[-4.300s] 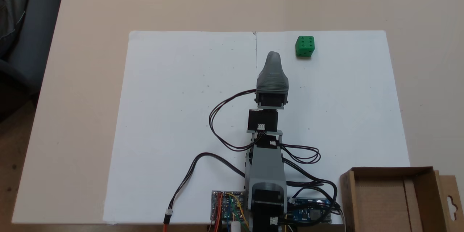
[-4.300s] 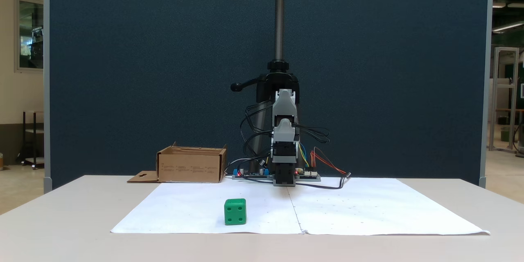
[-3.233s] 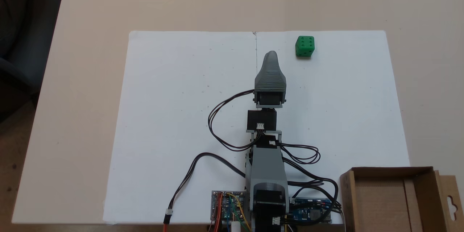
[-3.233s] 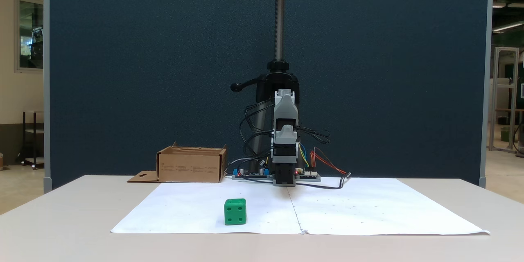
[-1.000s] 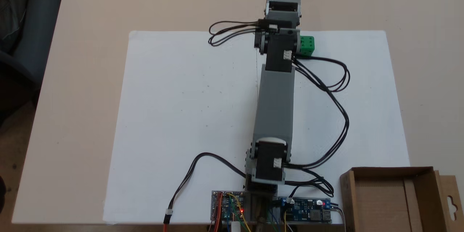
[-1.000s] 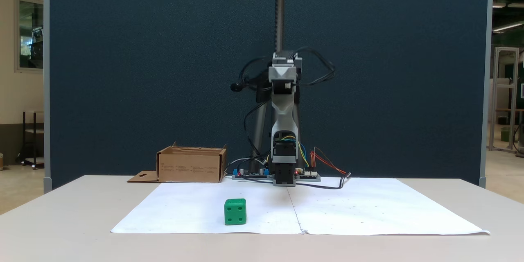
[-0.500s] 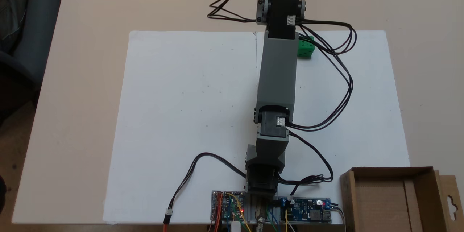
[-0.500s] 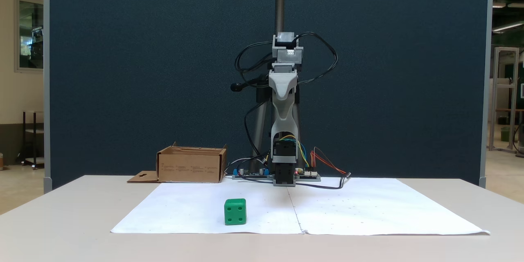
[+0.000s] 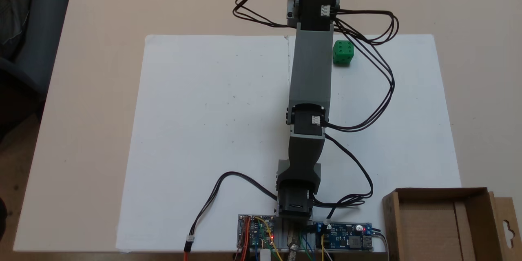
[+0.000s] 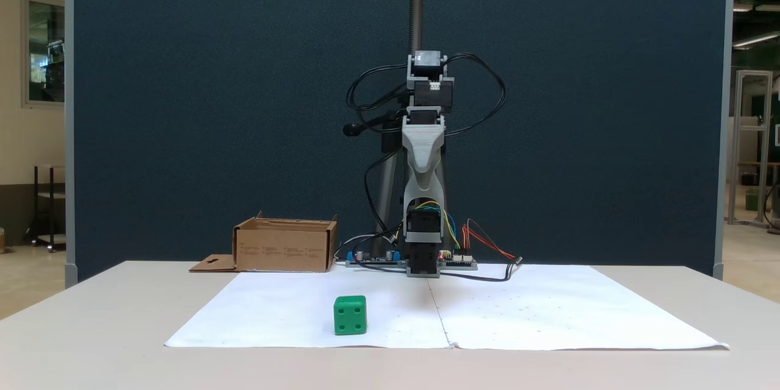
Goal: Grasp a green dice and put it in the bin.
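The green dice (image 9: 343,52) rests on the white paper near its far edge, just right of my forearm in a fixed view. From the front, the green dice (image 10: 350,315) sits alone at the paper's near edge. My gripper (image 10: 421,186) hangs high above the table, pointing down, up and to the right of the dice. Only one grey jaw faces that camera, so the gap is hidden. Nothing hangs from it. The bin (image 9: 440,224) stands beside the arm's base; from the front the bin (image 10: 284,247) is at back left.
White paper (image 9: 204,130) covers the table's middle. Circuit boards (image 9: 346,241) and loose black cables (image 9: 383,89) sit around the base and loop right of the arm. A camera pole (image 10: 417,12) rises behind, before a dark blue partition.
The arm has unfolded from its low rest pose, risen and stretched toward the far edge, and the gripper has swung to point down. The dice and the bin have not moved.
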You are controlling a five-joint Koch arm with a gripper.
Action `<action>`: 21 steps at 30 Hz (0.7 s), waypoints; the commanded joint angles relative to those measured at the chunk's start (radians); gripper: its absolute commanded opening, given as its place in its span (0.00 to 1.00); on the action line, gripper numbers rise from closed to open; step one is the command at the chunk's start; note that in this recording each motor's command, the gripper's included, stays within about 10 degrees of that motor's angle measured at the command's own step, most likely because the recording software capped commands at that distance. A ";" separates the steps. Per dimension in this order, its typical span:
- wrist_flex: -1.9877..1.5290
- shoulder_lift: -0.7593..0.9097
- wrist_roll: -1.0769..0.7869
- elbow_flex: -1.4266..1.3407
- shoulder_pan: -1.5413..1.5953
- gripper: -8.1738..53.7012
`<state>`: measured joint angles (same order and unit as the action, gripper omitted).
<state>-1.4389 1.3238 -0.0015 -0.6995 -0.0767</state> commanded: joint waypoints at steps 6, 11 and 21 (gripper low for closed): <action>-0.181 -0.066 -0.104 0.172 -0.117 0.84; -0.181 -0.100 -0.118 0.206 -0.158 0.84; -0.187 -0.236 -0.218 0.325 -0.258 0.86</action>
<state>-1.4511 1.0661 -0.1012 -0.4172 -0.3145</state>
